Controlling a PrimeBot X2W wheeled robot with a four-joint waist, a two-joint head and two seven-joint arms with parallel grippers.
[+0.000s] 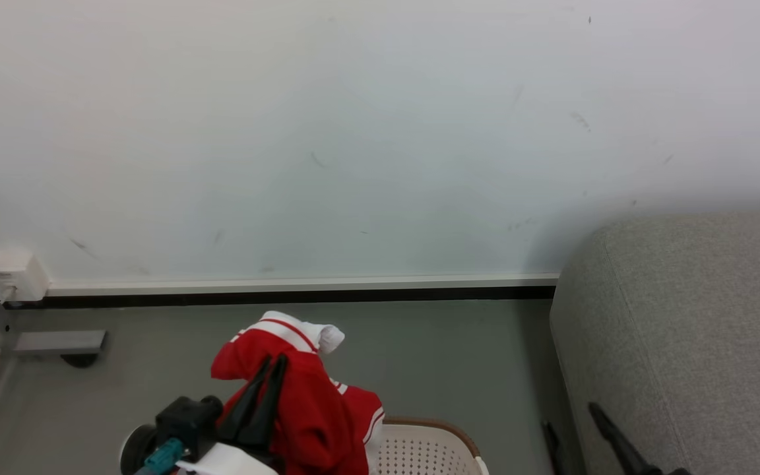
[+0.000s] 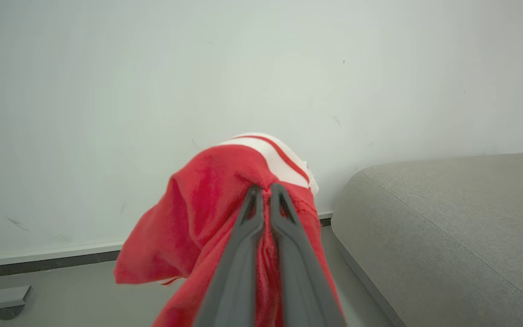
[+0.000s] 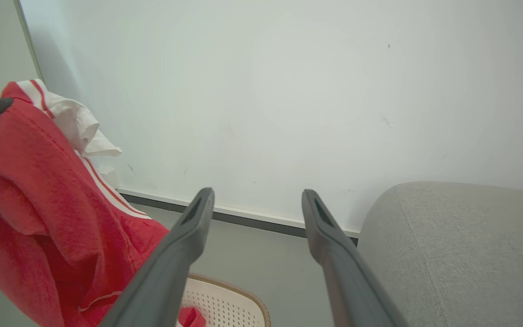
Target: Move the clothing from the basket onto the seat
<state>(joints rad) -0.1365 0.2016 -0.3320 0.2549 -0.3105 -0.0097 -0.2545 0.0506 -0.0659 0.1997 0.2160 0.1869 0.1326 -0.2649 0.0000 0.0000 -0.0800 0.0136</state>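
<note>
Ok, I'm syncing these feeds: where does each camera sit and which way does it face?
Head: high on the robot, facing forward and down at wall, floor, basket and sofa; left end effector shut on the red garment at lower left, right end effector open at lower right.
Left wrist: on the left arm, looking along its closed fingers at the garment, wall and sofa beyond.
Right wrist: on the right arm, looking between its spread fingers at the wall, basket below.
Shared: all three show garment and sofa.

white wall [image 1: 353, 132] | grey floor [image 1: 452, 356] | wall box [image 1: 14, 272], perhaps a socket
</note>
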